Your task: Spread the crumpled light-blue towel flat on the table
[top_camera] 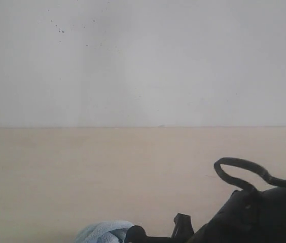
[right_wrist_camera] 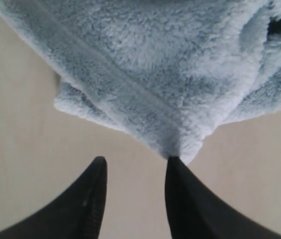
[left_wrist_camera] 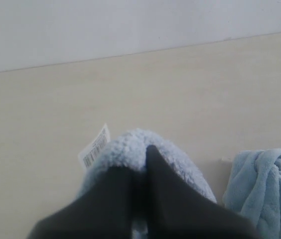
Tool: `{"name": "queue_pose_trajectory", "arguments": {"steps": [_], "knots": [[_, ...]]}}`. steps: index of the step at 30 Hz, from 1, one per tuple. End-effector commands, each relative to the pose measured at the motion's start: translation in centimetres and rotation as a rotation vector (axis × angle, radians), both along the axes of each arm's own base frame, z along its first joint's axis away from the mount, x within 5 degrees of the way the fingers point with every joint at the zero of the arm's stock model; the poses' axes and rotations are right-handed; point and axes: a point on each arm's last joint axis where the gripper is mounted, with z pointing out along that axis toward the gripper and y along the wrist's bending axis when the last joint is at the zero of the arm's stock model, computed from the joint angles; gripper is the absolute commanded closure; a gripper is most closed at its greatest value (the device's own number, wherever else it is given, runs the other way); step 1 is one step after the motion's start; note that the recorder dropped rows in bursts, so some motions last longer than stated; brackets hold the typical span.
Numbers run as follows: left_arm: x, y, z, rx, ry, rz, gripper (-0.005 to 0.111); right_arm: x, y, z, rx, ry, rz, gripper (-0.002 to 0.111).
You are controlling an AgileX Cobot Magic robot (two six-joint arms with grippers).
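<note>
We found the towel (right_wrist_camera: 145, 74) bunched near the front of the table (top_camera: 133, 172), with only a pale blue lump of it showing at the bottom of the exterior view. The left gripper (left_wrist_camera: 138, 167) was pinched shut on a raised fold of the fleece, close to the white barcode label (left_wrist_camera: 94, 147), and a second clump of the cloth lay just beside it. The right gripper (right_wrist_camera: 136, 162) stood with its jaws part open and nothing between them. A corner of the towel pointed toward it from just ahead, the hemmed border running slantwise down to that corner. The tip of the corner met one of the fingertips (right_wrist_camera: 174, 162) rather than the gap, so we judged it off-centre for a pinch: the jaws would need to shift sideways toward that finger, then go forward over the hem. The right arm was the nearer one to this free corner, the left being occupied with its fold. In the exterior view the right arm sat low at the lower right, its cable (top_camera: 237, 172) looping above it. How high the jaws stood over the table we could not tell
</note>
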Motion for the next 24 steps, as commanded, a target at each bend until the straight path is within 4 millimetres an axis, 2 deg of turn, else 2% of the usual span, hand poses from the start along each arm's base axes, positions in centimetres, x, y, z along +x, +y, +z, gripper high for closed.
{"name": "queue_pose_trajectory", "arguments": {"steps": [1, 11, 19, 21, 24], "knots": [[-0.3, 0.0, 0.1, -0.025, -0.002, -0.002, 0.103, 0.5, 0.5, -0.6, 0.027, -0.051, 0.025, 0.07], [-0.2, -0.1, 0.2, -0.031, -0.01, -0.007, 0.103, 1.0, 1.0, -0.5, 0.081, -0.099, 0.023, 0.07], [-0.3, -0.3, 0.2, -0.052, -0.01, -0.025, 0.103, 1.1, 1.1, -1.8, 0.057, -0.08, 0.023, 0.071], [-0.3, -0.3, 0.2, -0.052, -0.01, -0.025, 0.103, 1.2, 1.3, -1.7, 0.072, -0.093, 0.022, 0.076], [-0.2, -0.3, 0.3, -0.054, -0.017, -0.027, 0.103, 1.2, 1.3, -1.3, 0.094, -0.106, 0.015, 0.103]]}}
